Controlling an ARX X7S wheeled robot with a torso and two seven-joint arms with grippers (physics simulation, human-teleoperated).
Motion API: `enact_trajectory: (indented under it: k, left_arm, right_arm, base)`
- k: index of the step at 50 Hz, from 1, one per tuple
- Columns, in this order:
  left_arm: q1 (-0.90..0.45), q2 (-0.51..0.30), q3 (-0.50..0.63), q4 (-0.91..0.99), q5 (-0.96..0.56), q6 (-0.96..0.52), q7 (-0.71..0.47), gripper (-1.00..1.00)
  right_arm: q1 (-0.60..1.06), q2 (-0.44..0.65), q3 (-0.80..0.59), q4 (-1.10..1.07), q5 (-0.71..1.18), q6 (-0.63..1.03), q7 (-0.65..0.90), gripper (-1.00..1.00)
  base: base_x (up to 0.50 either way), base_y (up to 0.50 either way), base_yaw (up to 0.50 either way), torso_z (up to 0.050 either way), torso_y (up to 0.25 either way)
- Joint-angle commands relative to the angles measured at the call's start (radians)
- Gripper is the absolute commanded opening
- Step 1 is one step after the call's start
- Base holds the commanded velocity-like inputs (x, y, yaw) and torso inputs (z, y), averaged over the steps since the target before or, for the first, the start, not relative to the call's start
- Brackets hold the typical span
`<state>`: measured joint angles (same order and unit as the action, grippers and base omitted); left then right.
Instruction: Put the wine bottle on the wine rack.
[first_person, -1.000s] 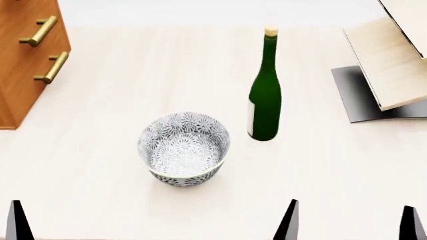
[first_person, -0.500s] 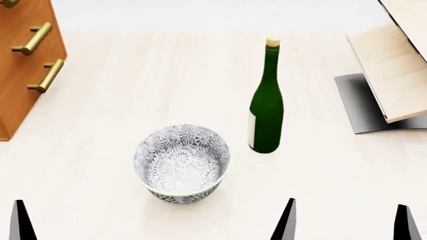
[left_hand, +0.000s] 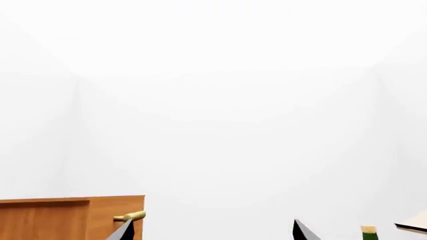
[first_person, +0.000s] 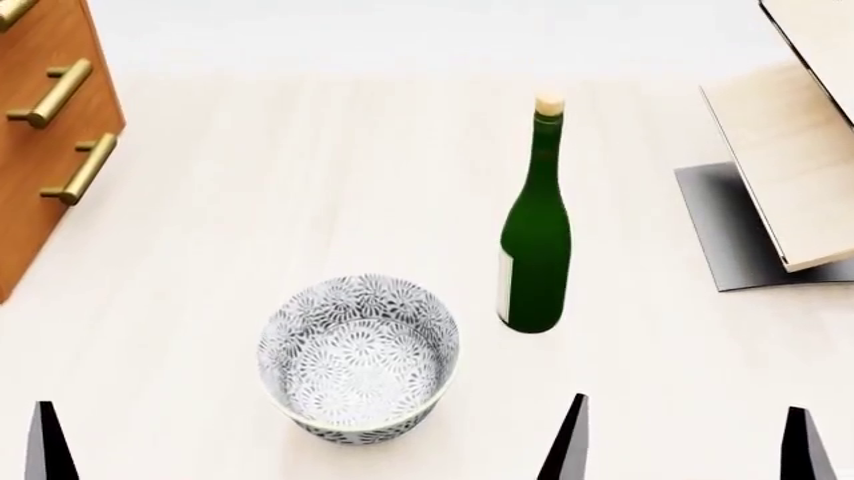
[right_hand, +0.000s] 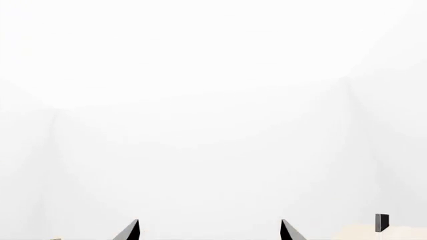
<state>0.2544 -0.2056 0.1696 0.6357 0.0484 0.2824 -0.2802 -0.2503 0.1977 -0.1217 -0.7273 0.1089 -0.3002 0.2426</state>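
Observation:
The wine bottle (first_person: 534, 240) stands upright on the pale table, dark green with a tan cork. Its cork (left_hand: 368, 231) also shows in the left wrist view. The wine rack (first_person: 787, 150), slanted light wood panels on a grey base (first_person: 727, 240), stands at the far right. Its black peg (right_hand: 381, 222) shows in the right wrist view. My right gripper (first_person: 686, 445) is open and empty at the near edge, to the near right of the bottle. My left gripper (left_hand: 212, 235) is open and empty. Only one of its fingertips (first_person: 44, 440) shows in the head view, at the near left.
A patterned blue-and-white bowl (first_person: 358, 360) sits to the near left of the bottle. A reddish-brown cabinet (first_person: 34, 180) with brass handles (first_person: 78, 168) stands at the far left and also shows in the left wrist view (left_hand: 60, 220).
The head view has shifted. The bottle, bowl and rack now sit lower in it, and the cabinet further left. The fingertips stay at the bottom edge, still open.

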Motion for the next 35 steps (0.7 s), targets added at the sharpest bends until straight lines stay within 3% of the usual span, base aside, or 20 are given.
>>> enact_trajectory:
  k: [1, 35]
  left_arm:
    - [0.001, -0.008, 0.006, 0.005, -0.002, -0.002, -0.008, 1.00]
    - [-0.005, -0.026, 0.020, -0.008, -0.009, -0.004, -0.032, 1.00]
  right_arm:
    - [0.001, 0.008, -0.005, -0.001, 0.002, 0.006, 0.010, 1.00]
    - [0.010, 0.027, -0.027, 0.022, 0.007, 0.013, 0.033, 1.00]
  base:
    - [0.11, 0.00, 0.00, 0.000, 0.000]
    - [0.21, 0.00, 0.00, 0.000, 0.000]
